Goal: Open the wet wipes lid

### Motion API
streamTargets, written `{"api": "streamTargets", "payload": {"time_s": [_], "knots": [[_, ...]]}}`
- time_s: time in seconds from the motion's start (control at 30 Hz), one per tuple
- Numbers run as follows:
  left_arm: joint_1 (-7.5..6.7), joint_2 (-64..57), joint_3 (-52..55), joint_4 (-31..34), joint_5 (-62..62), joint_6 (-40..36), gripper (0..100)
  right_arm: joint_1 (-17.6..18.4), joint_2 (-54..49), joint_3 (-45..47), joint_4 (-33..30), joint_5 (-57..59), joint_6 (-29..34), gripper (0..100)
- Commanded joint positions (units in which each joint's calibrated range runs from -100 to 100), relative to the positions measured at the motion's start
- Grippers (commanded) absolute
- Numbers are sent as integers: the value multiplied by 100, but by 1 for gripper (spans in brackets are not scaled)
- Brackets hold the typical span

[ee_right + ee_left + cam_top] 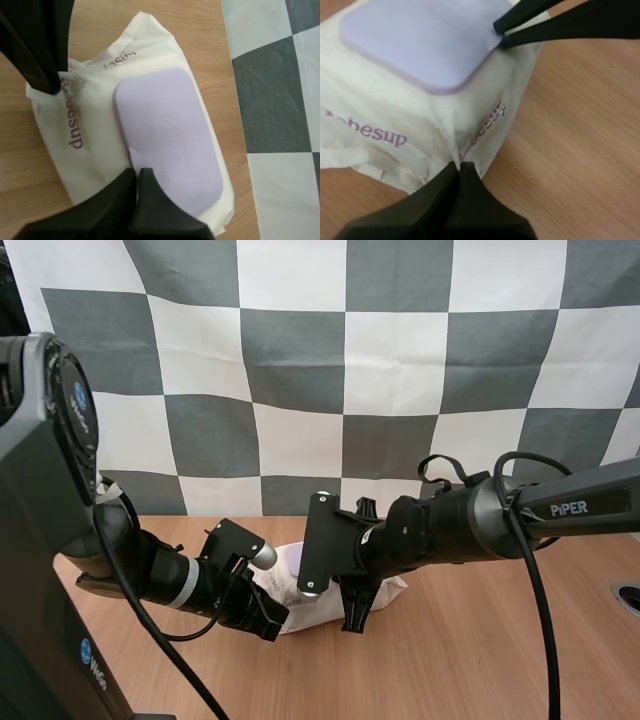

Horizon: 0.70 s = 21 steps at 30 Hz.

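Note:
The white wet wipes pack point(300, 608) lies on the wooden table point(480, 660), its lilac lid point(170, 140) flat and closed on top. My left gripper point(268, 625) is shut on the pack's crimped end point(465, 150), the tips together on the seam. My right gripper point(350, 618) comes down from the other side, its fingers almost together and pinching the lid's rim point(131, 160). From the left wrist camera the right gripper's fingertips point(501, 44) rest at the side edge of the lid point(420, 40). From the right wrist camera the left gripper point(47, 85) stands on the pack's end.
Bare wood point(470, 670) spreads to the right of and in front of the pack. A round metal fitting point(628, 597) sits at the table's right edge. Both arms crowd close around the pack.

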Motion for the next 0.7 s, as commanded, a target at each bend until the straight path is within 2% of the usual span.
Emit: {"api": "streamTargets", "payload": {"time_s": [0.0,0.2,0.37,0.4,0.5,0.53,0.67], "knots": [[-1,-2,-2,33,-25,93,0,1,3,-9,52,-101,6,0],[-1,-2,-2,76,-25,93,0,1,3,-9,158,-227,6,0],[-1,-2,-2,76,-25,93,0,1,3,-9,-210,62,-6,0],[-1,-2,-2,76,-25,93,0,1,3,-9,-250,175,-6,8],[-1,-2,-2,78,-30,93,0,1,3,-9,-239,279,-6,43],[-1,-2,-2,88,-30,93,0,1,3,-9,-239,279,-6,50],[-1,-2,-2,130,-30,93,0,1,3,-9,-33,131,-6,44]]}}
